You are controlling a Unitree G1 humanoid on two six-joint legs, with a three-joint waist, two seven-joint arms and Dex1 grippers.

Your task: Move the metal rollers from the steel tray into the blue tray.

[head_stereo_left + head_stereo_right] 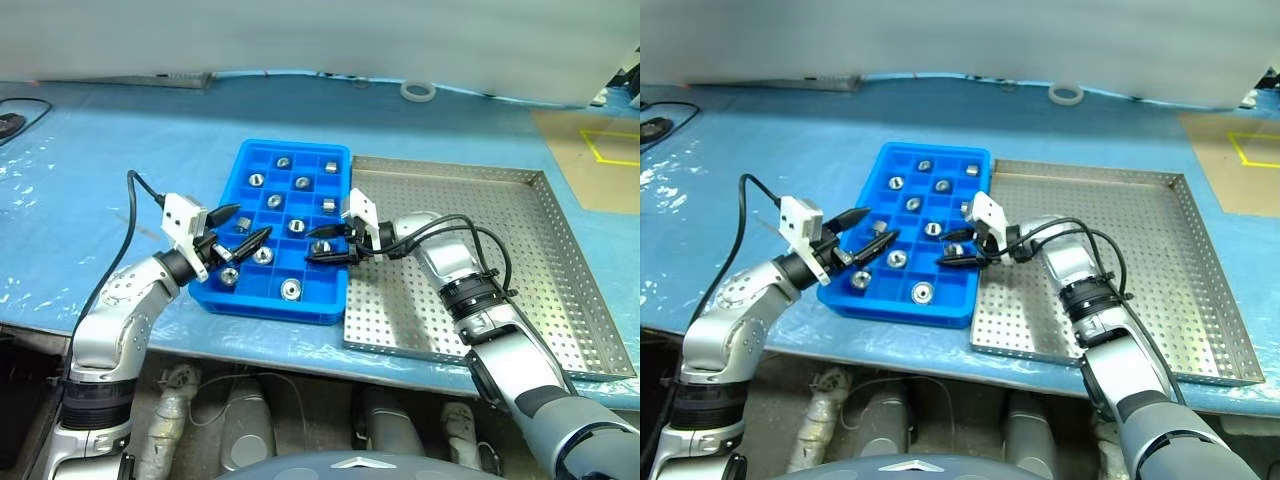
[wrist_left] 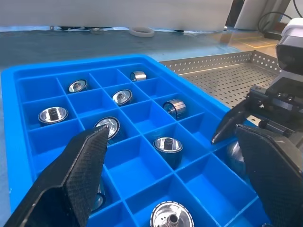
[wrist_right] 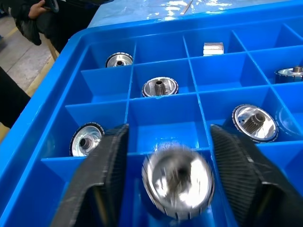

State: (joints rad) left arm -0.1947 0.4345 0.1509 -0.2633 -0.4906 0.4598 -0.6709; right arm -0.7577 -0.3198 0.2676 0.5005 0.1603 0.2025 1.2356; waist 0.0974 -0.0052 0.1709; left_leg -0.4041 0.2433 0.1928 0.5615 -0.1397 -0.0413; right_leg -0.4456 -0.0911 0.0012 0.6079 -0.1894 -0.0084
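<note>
The blue tray [image 1: 262, 302] lies on the table with several metal rollers [image 1: 291, 289] in its compartments. To its right sits the steel tray [image 1: 500, 250]. My right gripper [image 3: 169, 133] hangs over the blue tray's right side, near the front. It is open. A blurred roller [image 3: 177, 182] sits between its fingers [image 3: 106, 175] with a gap on each side, over a compartment. My left gripper [image 1: 248, 228] is open over the tray's front left part, with nothing between its fingers [image 2: 80, 175].
A white tape ring [image 1: 418, 91] lies at the back of the blue-covered table. A brown panel with yellow marking [image 1: 600, 150] is at the far right. A person in dark clothes [image 3: 28, 21] stands beyond the table's left side.
</note>
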